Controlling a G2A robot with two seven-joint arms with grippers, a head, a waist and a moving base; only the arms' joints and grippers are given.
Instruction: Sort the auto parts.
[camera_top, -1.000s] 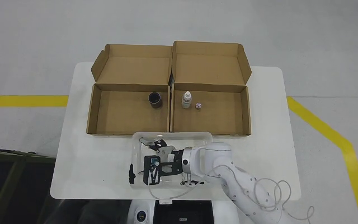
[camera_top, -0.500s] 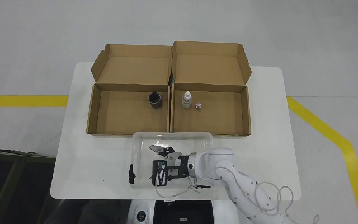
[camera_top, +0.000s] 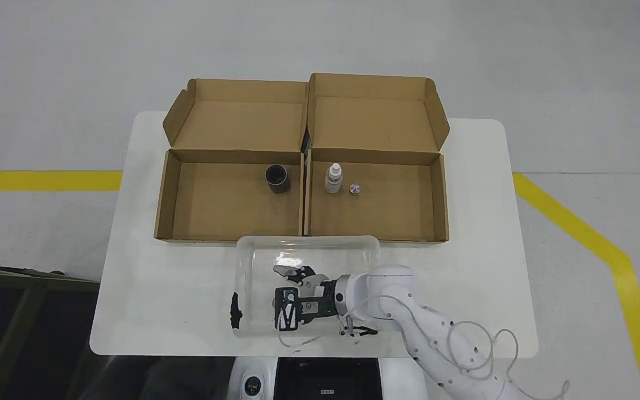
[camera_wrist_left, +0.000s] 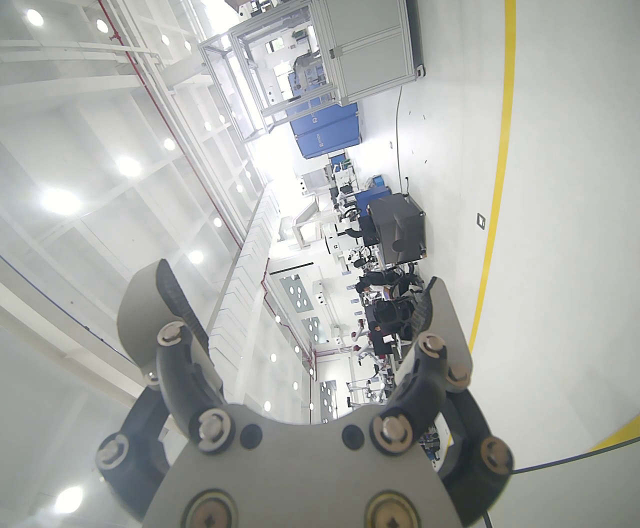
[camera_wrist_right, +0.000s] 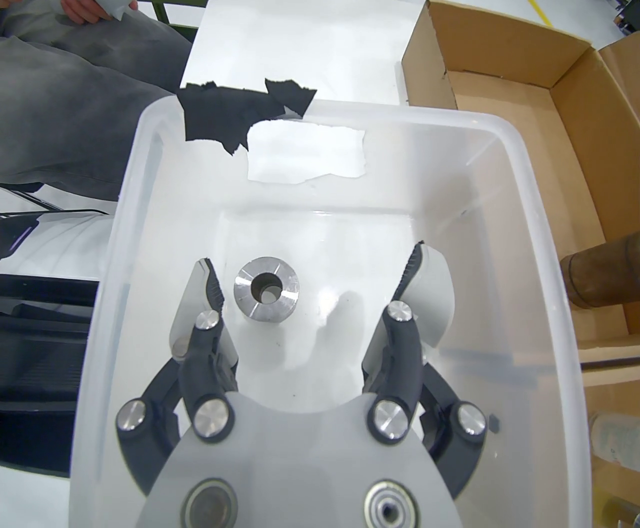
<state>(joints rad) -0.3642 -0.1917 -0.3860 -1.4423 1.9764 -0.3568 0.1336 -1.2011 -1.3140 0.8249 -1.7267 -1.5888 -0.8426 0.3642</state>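
The right claw (camera_wrist_right: 312, 260) has slid a little way across the clear bin (camera_wrist_right: 522, 165) and now hangs spread wide, empty, over its floor. The silver metal collar (camera_wrist_right: 266, 288) sits just inside one finger, ungrabbed; looks like it's lining up a pick.

Grey floor (camera_top: 80, 60), yellow line (camera_top: 60, 180) across it, white table (camera_top: 480, 180); ceiling lights (camera_wrist_left: 60, 200) bright (blue cabinets (camera_wrist_left: 327, 132) far off).
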